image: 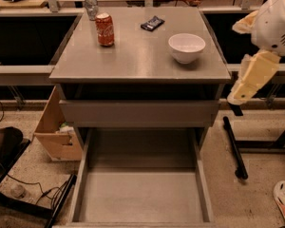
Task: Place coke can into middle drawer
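The coke can (105,29) stands upright on the back left of the cabinet top (133,61). The middle drawer (141,198) is pulled out wide below, near the bottom of the view, with a bare floor. My arm hangs at the right edge of the view, and its gripper (239,96) sits beside the cabinet's right front corner, well above the level of the top. It is far from the can and holds nothing that I can see.
A silvery can (90,3) stands behind the coke can. A dark packet (152,23) and a white bowl (186,47) are also on the top. The upper drawer front (138,113) is shut. A cardboard box (57,127) and cables (33,194) lie at the left.
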Robot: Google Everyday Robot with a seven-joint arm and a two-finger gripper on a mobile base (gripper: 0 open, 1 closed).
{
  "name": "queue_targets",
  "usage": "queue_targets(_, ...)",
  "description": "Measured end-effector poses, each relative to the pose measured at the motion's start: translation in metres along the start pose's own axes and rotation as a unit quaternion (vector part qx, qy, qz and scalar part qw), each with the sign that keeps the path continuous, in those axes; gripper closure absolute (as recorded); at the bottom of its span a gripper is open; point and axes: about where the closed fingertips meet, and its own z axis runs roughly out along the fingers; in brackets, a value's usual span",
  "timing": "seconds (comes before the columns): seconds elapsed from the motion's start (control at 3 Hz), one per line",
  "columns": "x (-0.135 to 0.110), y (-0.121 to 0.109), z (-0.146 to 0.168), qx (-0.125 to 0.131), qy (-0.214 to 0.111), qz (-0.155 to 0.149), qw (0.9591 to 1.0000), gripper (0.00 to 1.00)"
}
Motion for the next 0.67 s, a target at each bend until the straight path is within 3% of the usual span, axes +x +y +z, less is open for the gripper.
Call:
queue_targets(0.33, -0.029, -0.034, 0.030, 0.028, -0.092, 0.016, 0.9953, 0.00)
queue_targets(0.67, -0.063, -0.044, 0.064, 0.050, -0.161, 0.013, 0.9856, 0.00)
